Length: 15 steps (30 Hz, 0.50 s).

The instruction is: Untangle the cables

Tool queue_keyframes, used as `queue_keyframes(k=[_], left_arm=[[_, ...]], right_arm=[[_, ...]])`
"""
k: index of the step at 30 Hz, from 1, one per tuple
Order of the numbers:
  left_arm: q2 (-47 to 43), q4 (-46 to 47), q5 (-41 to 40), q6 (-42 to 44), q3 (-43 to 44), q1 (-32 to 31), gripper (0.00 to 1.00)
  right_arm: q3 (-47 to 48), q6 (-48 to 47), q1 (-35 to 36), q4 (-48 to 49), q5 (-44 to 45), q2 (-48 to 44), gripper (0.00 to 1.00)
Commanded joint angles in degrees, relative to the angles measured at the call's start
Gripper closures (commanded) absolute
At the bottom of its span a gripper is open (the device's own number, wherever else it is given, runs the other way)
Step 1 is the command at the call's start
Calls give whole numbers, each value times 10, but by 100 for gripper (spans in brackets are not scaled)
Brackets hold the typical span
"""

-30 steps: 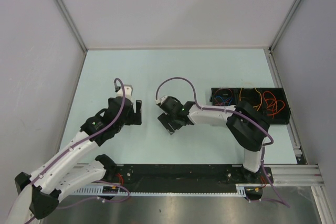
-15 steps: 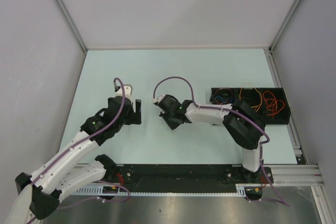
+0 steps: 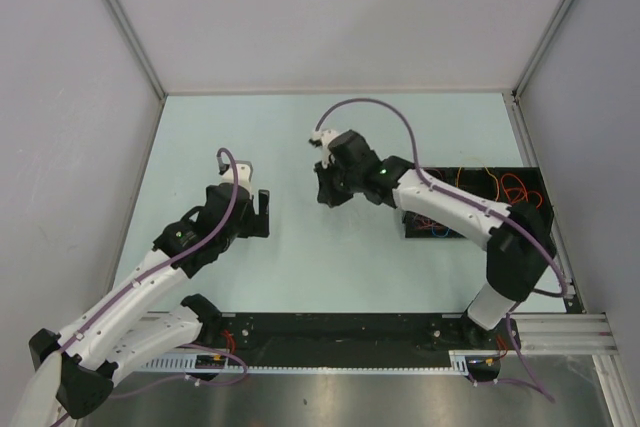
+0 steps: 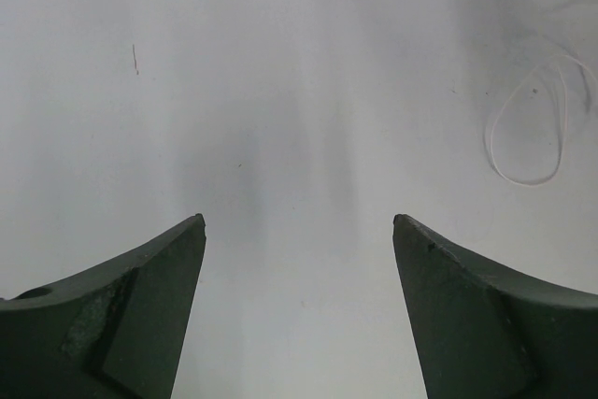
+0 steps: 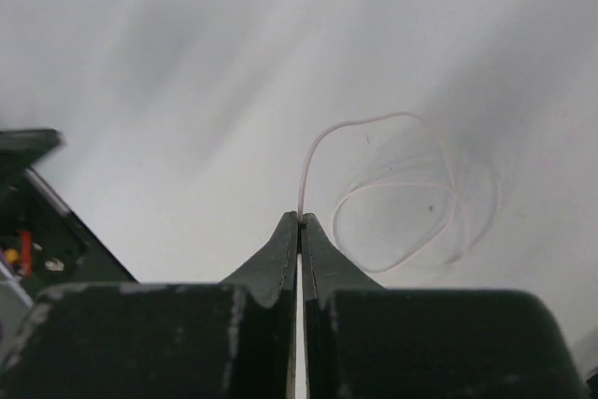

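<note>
Right gripper (image 5: 299, 218) pinched tight on pale pink wire (image 5: 322, 140), whose loose loops lie on table (image 5: 187, 63); too thin to see from overhead. Left gripper (image 4: 299, 221) spread apart, holding nothing. Other cables (image 3: 516, 191) in black tray (image 3: 543, 209), half hidden behind right arm (image 3: 450, 209).

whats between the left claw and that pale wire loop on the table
Nothing. In the left wrist view, only bare table lies between the open left claw and the pale wire loop.

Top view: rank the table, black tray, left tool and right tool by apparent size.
1. Table.
2. Black tray, partly hidden by the right arm.
3. Left tool and right tool: look alike, unranked.
</note>
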Motion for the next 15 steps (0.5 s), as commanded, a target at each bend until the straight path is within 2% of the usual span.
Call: queue_keyframes(k=[1,7,15], left_arm=[[-7,8,0,10,-2,5,14],[-8,8,2,11,-2,5,14],[-15,12,13,16,-2,5,13]], right_arm=[[45,29,-34,8,-50,-57,100],[89,33,-82,-12,-51,-89,100],[201,17,-140,-61,-17,-110,100]])
